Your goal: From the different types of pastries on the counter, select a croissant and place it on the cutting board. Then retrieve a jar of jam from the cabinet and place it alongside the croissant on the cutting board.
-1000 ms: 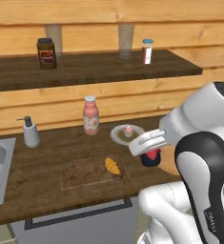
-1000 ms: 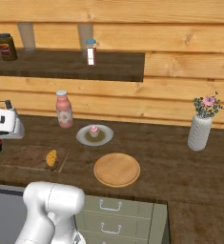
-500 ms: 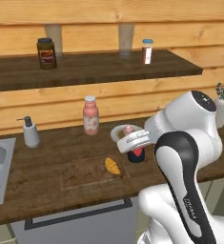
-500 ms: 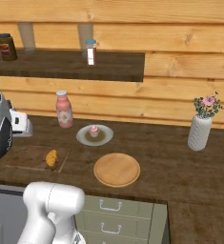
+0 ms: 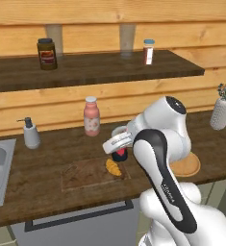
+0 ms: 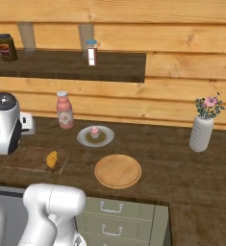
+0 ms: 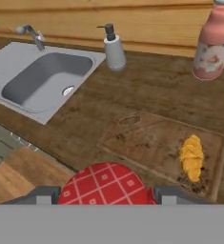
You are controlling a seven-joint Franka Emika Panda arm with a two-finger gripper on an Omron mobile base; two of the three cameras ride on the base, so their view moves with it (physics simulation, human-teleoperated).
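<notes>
Dark counter [image 5: 47, 185], claw [image 7: 104, 196] gripping jam jar [image 7: 104, 186], croissant [image 7: 192, 157] on cutting board [image 7: 147, 140] beyond

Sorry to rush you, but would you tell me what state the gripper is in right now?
Gripper: closed on the jar of jam, its red checked lid between the fingertips, carried above the counter near the cutting board.

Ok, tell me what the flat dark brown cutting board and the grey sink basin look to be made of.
Flat dark brown cutting board: apparently matte wood, with grain and pale scratch marks. Grey sink basin: probably brushed metal, given its smooth, even grey surface with soft shading and a drain; being rendered, that is uncertain.
</notes>
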